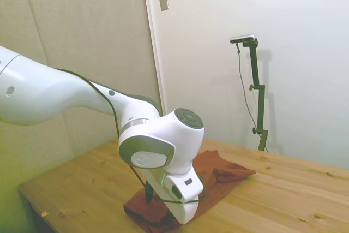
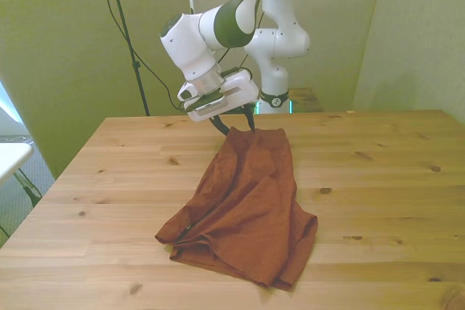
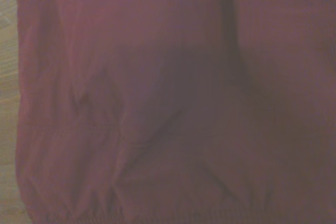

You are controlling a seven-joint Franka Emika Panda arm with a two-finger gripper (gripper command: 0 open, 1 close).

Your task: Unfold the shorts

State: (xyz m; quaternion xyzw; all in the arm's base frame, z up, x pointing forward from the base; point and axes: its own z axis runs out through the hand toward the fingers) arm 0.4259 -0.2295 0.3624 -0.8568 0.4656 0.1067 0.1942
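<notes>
Shorts (image 2: pixel 247 201) lying folded, bunched on worktop (image 2: pixel 378 179); hand (image 2: pixel 234 125) spread, hovering at far edge; unfolding not yet begun.

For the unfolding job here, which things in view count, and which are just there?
Part of the job:
- the shorts, folded over in a rumpled heap
- the gripper, open at their far edge

Just there:
- the wooden table
- nothing else lies on it

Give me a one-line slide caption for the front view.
Franka gripper, fingers open, poised at the far edge of the folded rust shorts on the wooden table.
</notes>
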